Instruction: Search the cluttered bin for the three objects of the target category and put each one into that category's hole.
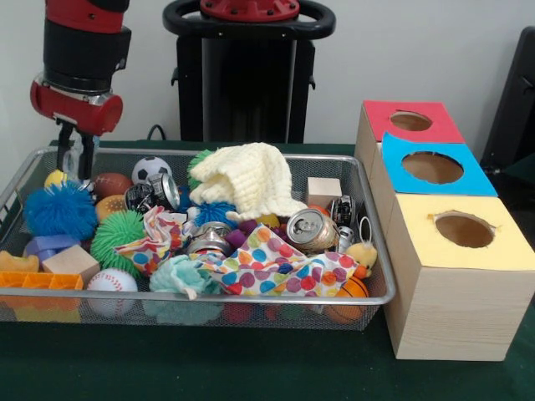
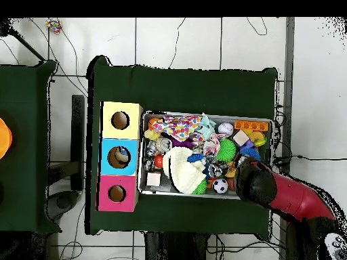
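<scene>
Gripper (image 1: 75, 154) is held at upper left, over bin (image 1: 251, 299) corner; it is partly open. Descent should be made straight, mesh wall avoided.

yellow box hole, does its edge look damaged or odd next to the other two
Yes. The yellow box's hole has a ragged, torn-looking rim, with small flaps at its left and right edges. The blue box's hole and the red box's hole are cut cleanly.

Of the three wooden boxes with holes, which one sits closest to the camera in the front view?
The yellow-topped box. It stands at the near end of the row, beside the wire bin's corner; the blue-topped box is behind it and the red-topped box farthest back.
</scene>
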You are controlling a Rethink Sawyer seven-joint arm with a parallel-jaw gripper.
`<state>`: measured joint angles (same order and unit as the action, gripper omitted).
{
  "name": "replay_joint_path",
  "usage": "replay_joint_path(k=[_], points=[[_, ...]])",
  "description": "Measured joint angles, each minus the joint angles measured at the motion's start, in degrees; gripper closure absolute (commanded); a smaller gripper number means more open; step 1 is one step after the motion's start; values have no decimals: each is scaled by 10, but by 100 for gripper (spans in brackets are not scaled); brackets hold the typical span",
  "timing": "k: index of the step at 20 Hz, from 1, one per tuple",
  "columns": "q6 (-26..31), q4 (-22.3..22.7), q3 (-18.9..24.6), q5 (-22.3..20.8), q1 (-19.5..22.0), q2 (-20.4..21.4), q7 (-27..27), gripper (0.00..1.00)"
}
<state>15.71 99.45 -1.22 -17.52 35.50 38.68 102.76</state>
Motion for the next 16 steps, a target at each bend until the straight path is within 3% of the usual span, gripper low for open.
replay_joint_path(k=[16], points=[[26, 34, -1, 20, -64, 62, 0, 100]])
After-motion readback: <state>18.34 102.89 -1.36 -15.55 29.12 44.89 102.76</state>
